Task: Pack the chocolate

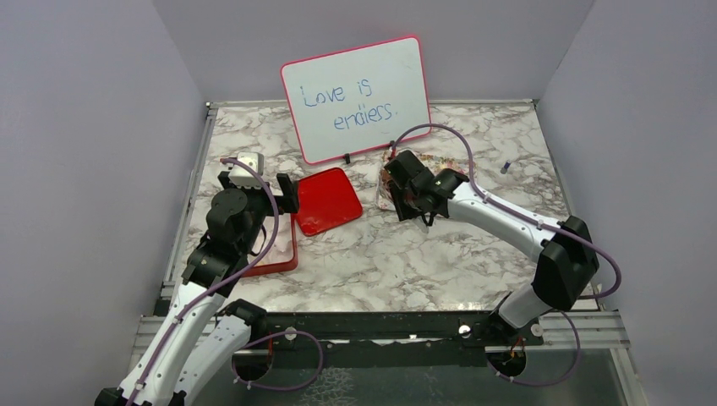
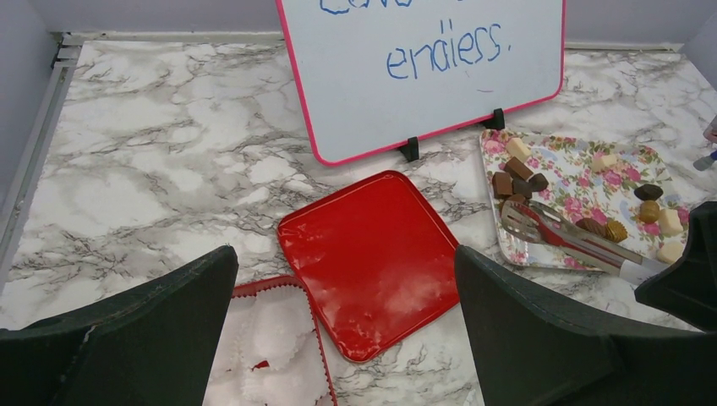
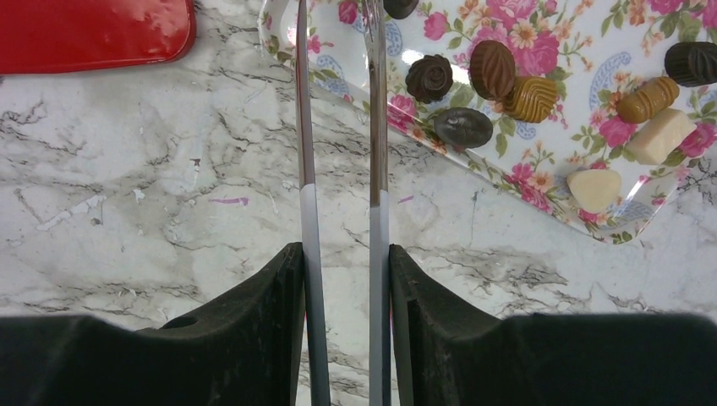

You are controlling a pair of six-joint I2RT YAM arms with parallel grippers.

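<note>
The chocolate lies as several brown, dark and cream pieces on a flower-patterned tray. It also shows in the right wrist view. My right gripper holds metal tongs. The two tong arms stand apart and reach over the tray's near left corner. My left gripper is open and empty above an open red box lined with white paper cups. The glossy red lid lies just beyond it. From above, the left gripper is at the left and the right gripper is over the tray.
A whiteboard with a pink rim stands at the back, just behind the lid and the tray. A small pen-like object lies at the back right. Grey walls close in the marble table on three sides.
</note>
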